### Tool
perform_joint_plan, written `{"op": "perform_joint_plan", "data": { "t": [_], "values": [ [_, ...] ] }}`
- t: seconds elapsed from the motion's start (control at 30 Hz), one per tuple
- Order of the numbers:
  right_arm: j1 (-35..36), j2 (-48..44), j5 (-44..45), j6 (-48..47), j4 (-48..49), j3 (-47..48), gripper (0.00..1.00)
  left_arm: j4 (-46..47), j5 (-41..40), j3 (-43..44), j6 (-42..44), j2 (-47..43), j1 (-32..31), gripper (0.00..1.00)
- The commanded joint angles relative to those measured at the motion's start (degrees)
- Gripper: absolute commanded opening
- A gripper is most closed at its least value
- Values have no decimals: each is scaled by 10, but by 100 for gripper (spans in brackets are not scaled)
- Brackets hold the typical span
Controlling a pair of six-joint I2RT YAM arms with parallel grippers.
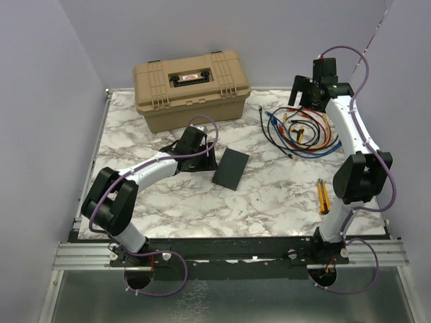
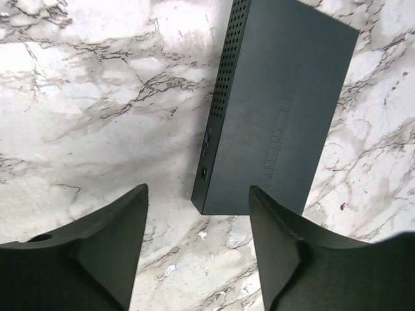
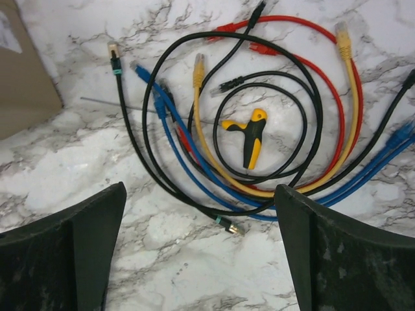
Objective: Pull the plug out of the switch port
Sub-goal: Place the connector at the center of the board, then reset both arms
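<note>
Left pincer (image 2: 198,194) parted, empty, beside switch (image 2: 285,103)

Faint raised lettering (image 2: 280,150) runs along the top of the switch (image 2: 292,71), too dim to read. The toolbox (image 1: 195,101) lid carries a small red label (image 1: 190,76), too small to read.

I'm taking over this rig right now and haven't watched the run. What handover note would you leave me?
Left gripper: open, empty, at the near end of the switch.
Right gripper: open, empty, above the loose cables on the right of the table.
Switch: lies flat mid-table; no cable runs to it in any view.
Done: the plug looks already pulled.
Left: probably only checking the ports are empty, since they aren't clearly shown.
</note>
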Motion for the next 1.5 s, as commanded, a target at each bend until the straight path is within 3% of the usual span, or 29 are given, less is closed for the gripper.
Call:
{"op": "perform_joint_plan", "data": {
  "t": [0.0,0.33,0.73,1.1,1.47],
  "values": [
    [-5,-54,-60,34,34,-40,100,1,-23,14,-15,-27,1,68],
    [-5,-114,-110,58,81,-109,100,52,-24,-12,-50,-65,28,99],
    [-5,-269,-124,78,158,-307,100,128,-59,-111,-85,-197,136,99],
    [-5,-408,-131,80,307,-501,100,205,-150,-176,-11,-298,139,99],
    [-5,-473,-145,68,440,-612,100,406,-237,-336,44,-418,139,99]
  ]
}}
